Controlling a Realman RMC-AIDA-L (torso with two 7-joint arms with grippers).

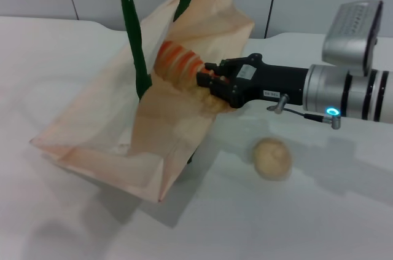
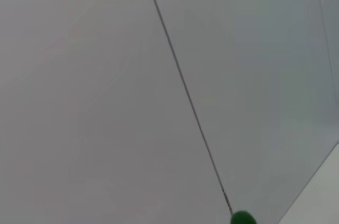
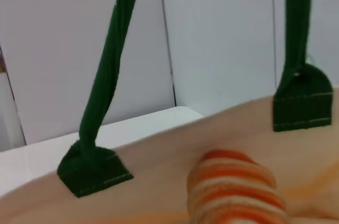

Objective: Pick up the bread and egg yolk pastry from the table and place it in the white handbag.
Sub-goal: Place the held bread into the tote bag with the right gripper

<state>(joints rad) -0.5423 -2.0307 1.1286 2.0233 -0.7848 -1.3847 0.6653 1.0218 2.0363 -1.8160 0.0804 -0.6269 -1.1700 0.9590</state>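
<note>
Right tool pinching the bread, pushing it into the handbag's open mouth. Pastry sits on the table beside the bag. Left tool is out of sight.

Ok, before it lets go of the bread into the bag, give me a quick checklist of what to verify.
1. Right gripper shut on the bread: ok.
2. Bread at the mouth of the white handbag: ok.
3. Bag mouth held open, green handles pulled up: ok.
4. What holds the handles above the frame: cannot tell.
5. Room inside the bag below the bread: cannot tell.
6. Egg yolk pastry on the table, beside the bag, waiting: ok.
</note>
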